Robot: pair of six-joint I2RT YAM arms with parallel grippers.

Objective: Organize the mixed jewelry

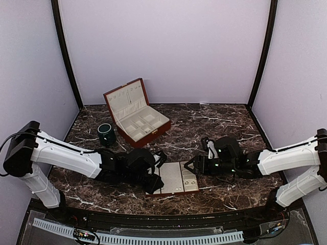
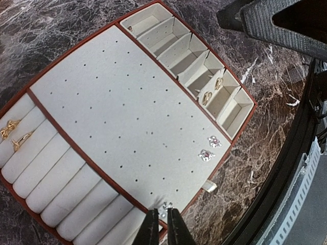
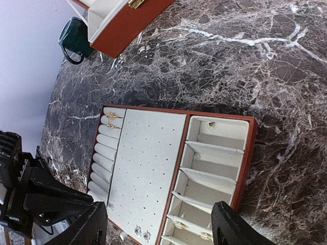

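The cream-lined tray point(image 2: 112, 102) lies below my left gripper point(image 2: 163, 211), whose jaws are closing on a tiny silver stud point(image 2: 167, 206) at the near edge of the perforated panel. Two pink-stoned studs point(image 2: 206, 155) sit pinned near the panel's corner. Two gold rings point(image 2: 15, 135) rest in the ring rolls, and gold pieces point(image 2: 207, 97) lie in one side compartment. My right gripper point(image 3: 158, 232) hangs open over the compartment end of the tray point(image 3: 148, 163), holding nothing. From above, the left gripper point(image 1: 155, 185) is at the tray's point(image 1: 173, 176) left side and the right gripper point(image 1: 191, 166) at its right.
An open red-brown wooden box point(image 1: 135, 112) stands at the back left, with a dark green cup point(image 1: 106, 132) beside it. Dark marble table point(image 1: 219, 122) spreads around the tray. A small white tab point(image 2: 209, 187) sticks out of the tray's edge.
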